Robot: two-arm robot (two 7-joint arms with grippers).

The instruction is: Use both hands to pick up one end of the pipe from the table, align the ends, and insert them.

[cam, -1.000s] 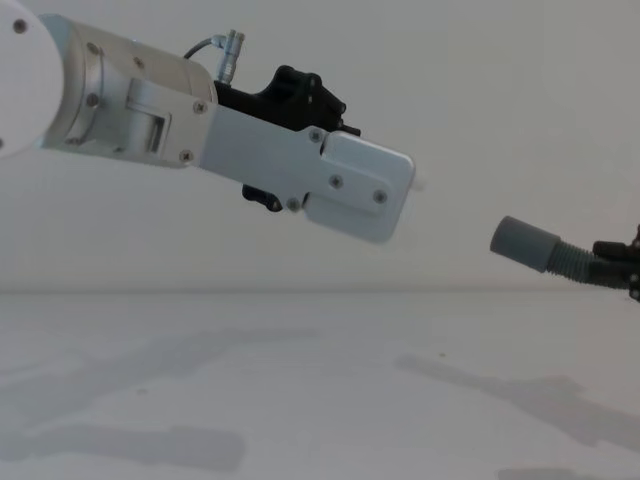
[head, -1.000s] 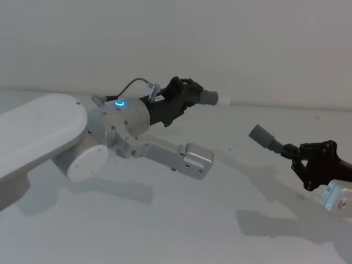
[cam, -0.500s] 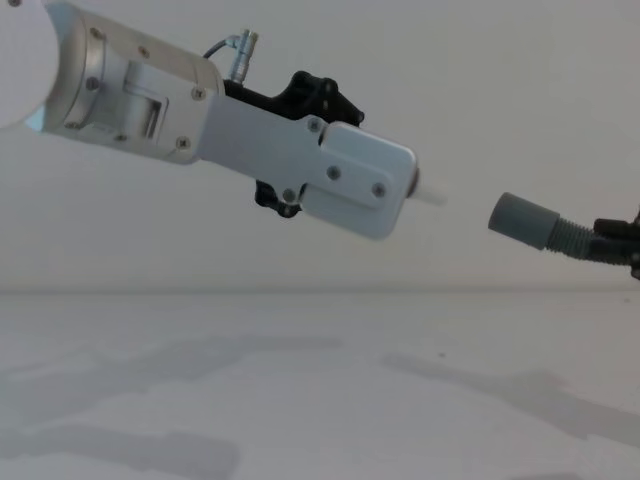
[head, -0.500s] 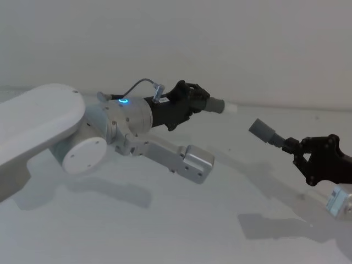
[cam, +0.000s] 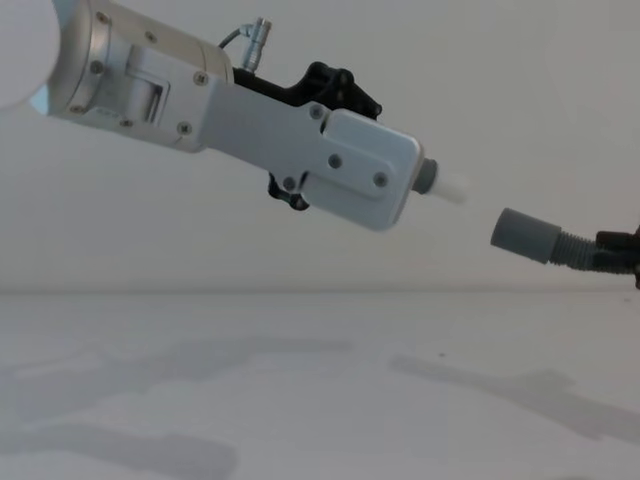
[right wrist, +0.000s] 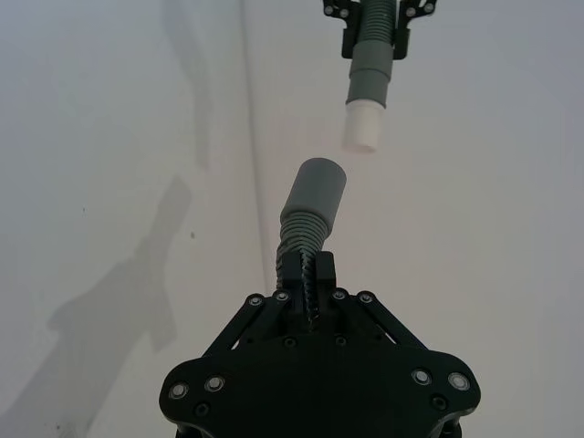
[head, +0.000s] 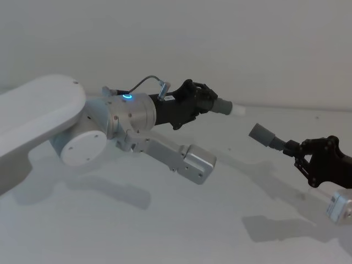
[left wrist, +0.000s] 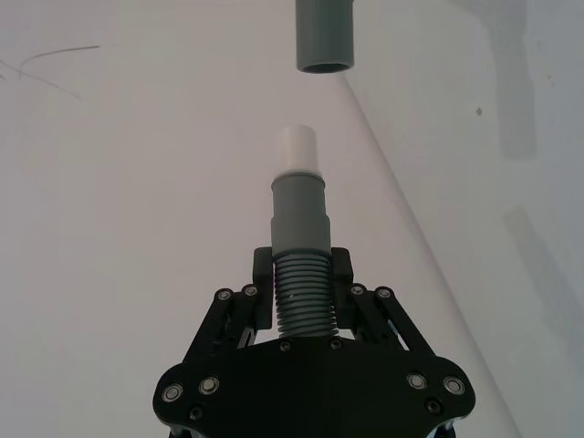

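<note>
Both pipe pieces are held in the air above the white table [head: 165, 231]. My left gripper [head: 202, 99] is shut on a ribbed grey piece [left wrist: 301, 306] whose grey collar [left wrist: 301, 210] ends in a white tip [left wrist: 297, 151]. My right gripper [head: 297, 152] is shut on a ribbed hose [right wrist: 302, 239] with a smooth grey cuff [head: 261, 133]. The two ends face each other across a small gap. In the chest view the white tip [cam: 452, 188] sits a little higher than the open cuff [cam: 525, 235]. The right wrist view has the tip [right wrist: 363, 126] just beyond the cuff [right wrist: 313, 192], offset to one side.
The left arm's silver forearm link [head: 184, 159] hangs low over the table's middle. A pale wall [head: 247, 44] rises behind the table. Arm shadows [cam: 500, 385] lie across the bare surface.
My left arm has carried its piece to the right, so the white tip is nearer the cuff. The right gripper has barely shifted.
</note>
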